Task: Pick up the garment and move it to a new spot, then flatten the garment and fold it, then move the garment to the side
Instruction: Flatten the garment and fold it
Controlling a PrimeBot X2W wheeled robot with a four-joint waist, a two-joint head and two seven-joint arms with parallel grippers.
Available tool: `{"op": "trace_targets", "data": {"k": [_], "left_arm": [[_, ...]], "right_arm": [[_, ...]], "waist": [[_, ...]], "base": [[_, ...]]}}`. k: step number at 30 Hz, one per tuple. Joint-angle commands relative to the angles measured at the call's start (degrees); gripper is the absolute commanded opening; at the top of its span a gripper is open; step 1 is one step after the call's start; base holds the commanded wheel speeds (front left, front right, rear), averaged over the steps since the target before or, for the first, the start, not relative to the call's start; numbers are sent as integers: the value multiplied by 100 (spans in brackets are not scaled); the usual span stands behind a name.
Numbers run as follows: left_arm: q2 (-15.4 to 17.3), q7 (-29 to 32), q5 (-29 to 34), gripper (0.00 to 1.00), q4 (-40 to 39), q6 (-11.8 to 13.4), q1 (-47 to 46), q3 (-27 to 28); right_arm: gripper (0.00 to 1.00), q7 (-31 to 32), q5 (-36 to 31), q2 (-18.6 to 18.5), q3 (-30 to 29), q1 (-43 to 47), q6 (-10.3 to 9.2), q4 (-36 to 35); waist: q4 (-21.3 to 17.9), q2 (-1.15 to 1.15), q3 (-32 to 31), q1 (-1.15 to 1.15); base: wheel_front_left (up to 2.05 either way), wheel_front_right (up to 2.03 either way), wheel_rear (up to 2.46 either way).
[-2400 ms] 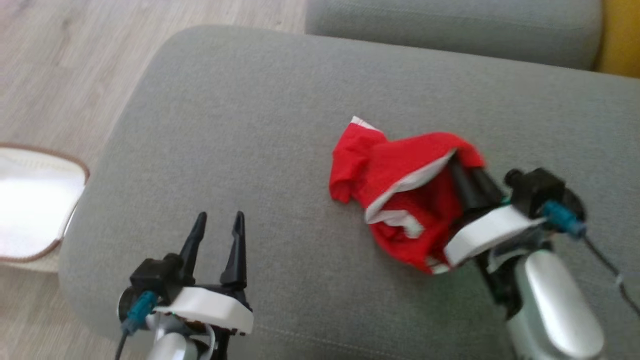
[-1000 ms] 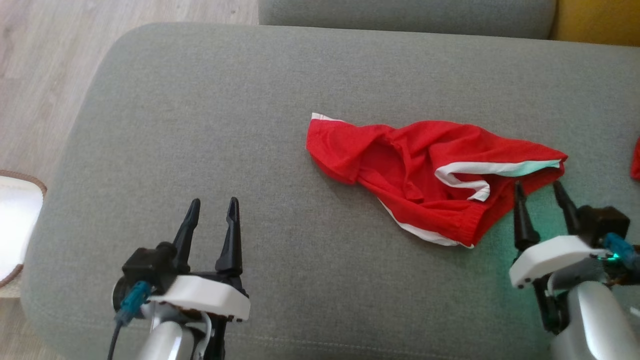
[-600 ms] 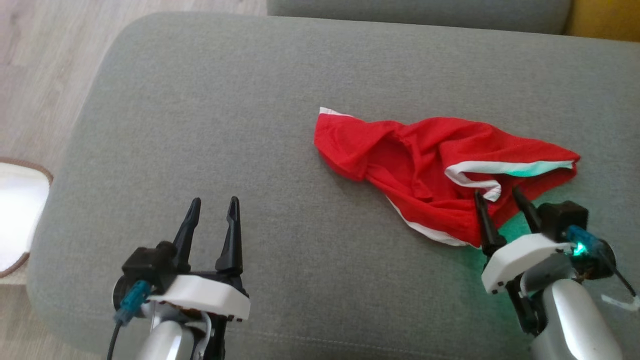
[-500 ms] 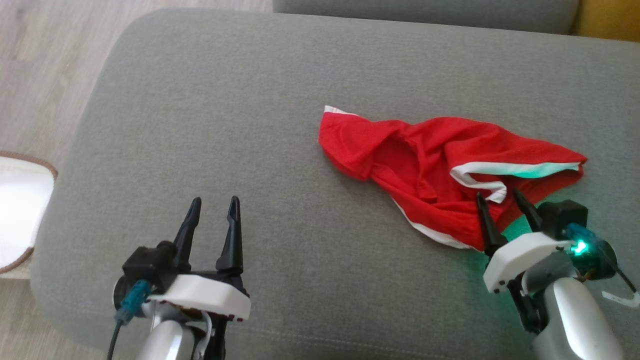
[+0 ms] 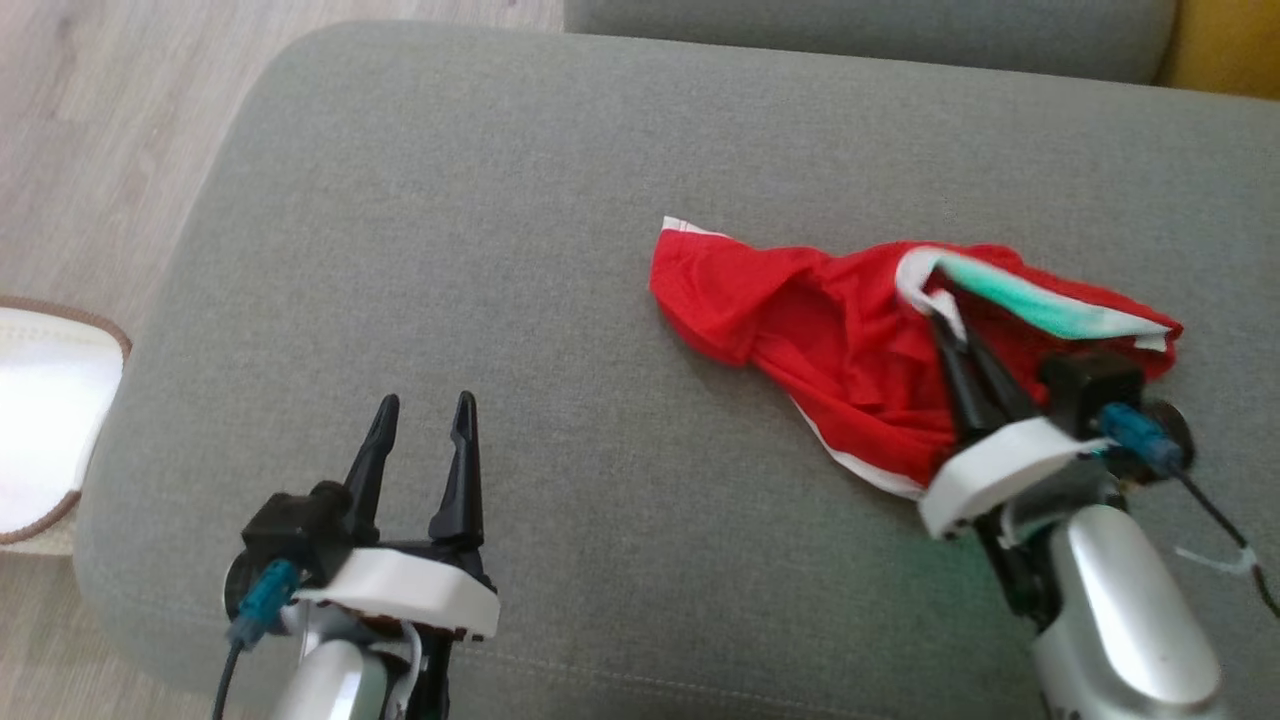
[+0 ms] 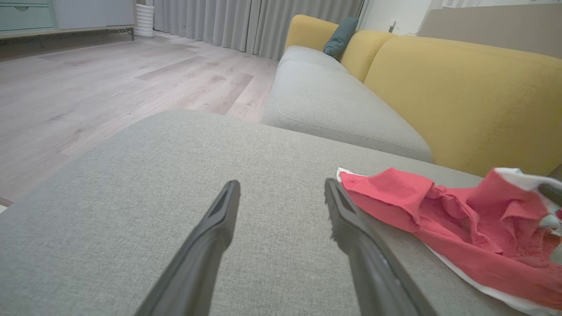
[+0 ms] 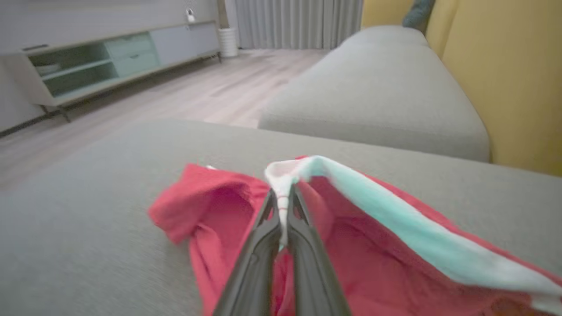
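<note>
The garment [image 5: 820, 330] is a red piece with a white waistband, crumpled on the right half of the grey sofa cushion [image 5: 480, 250]. My right gripper [image 5: 940, 295] is shut on the white waistband and holds that edge raised above the rest of the cloth. The right wrist view has the garment [image 7: 210, 206] bunched around my right gripper [image 7: 283, 197], the band pinched between the tips. My left gripper [image 5: 425, 415] stands open over bare cushion at the lower left, well apart from the cloth. In the left wrist view, my left gripper [image 6: 281, 193] frames bare cushion, the garment [image 6: 439, 219] off to its right.
A second grey seat cushion [image 5: 860, 35] lies behind, with the yellow sofa back [image 5: 1230, 45] at the far right. Wooden floor [image 5: 90, 120] runs along the left, and a white rug with a brown border [image 5: 40, 410] lies there. A low cabinet [image 7: 109, 57] stands across the room.
My right gripper moved forward onto the garment, closed on the white waistband and lifted it. The left gripper has stayed where it was. The head camera shifted slightly.
</note>
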Motion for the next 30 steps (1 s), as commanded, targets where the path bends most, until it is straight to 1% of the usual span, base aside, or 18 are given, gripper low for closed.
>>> {"op": "trace_targets", "data": {"k": [1, 7, 10, 13, 16, 19, 22, 26, 30], "left_arm": [[-10, -70, 6, 100, -179, 32, -211, 192], [-10, -70, 50, 100, -180, 13, -182, 234], [-10, -70, 61, 100, -181, -3, -183, 235], [-10, -70, 63, 100, -183, -14, -199, 225], [-10, -70, 52, 100, -185, -13, -204, 209], [-11, -70, 33, 100, -185, -12, -205, 200], [-11, -70, 9, 100, -187, -9, -206, 178], [-11, -70, -26, 100, -188, 8, -213, 148], [-11, -70, -47, 100, -190, 22, -232, 115]], "right_arm": [[0, -51, 86, -9, 298, -66, 37, -427], [0, 195, 342, -37, 1075, 288, 37, -1686], [0, 372, 453, -86, 1480, 411, 37, -2201], [0, 587, 596, -149, 1904, 485, 37, -2524], [0, 817, 772, -229, 2272, 544, 37, -2612], [0, 936, 983, -219, 2503, 560, 37, -2478], [0, 946, 1147, -165, 2611, 441, 37, -2118], [0, 841, 1276, -43, 2655, 114, 37, -1345], [0, 594, 1308, 87, 2767, -290, 37, -518]], "waist": [[-26, 0, -33, 0], [-77, 0, -99, 0], [-63, 0, -106, 0], [-9, 0, -106, 0], [82, 0, -104, 0], [186, 0, -84, 0], [287, 0, -43, 0], [393, 0, 43, 0], [481, 0, 129, 0]], "base": [[0, 0, 0], [0, 0, 0], [0, 0, 0], [0, 0, 0], [0, 0, 0], [0, 0, 0], [0, 0, 0], [0, 0, 0], [0, 0, 0]]}}
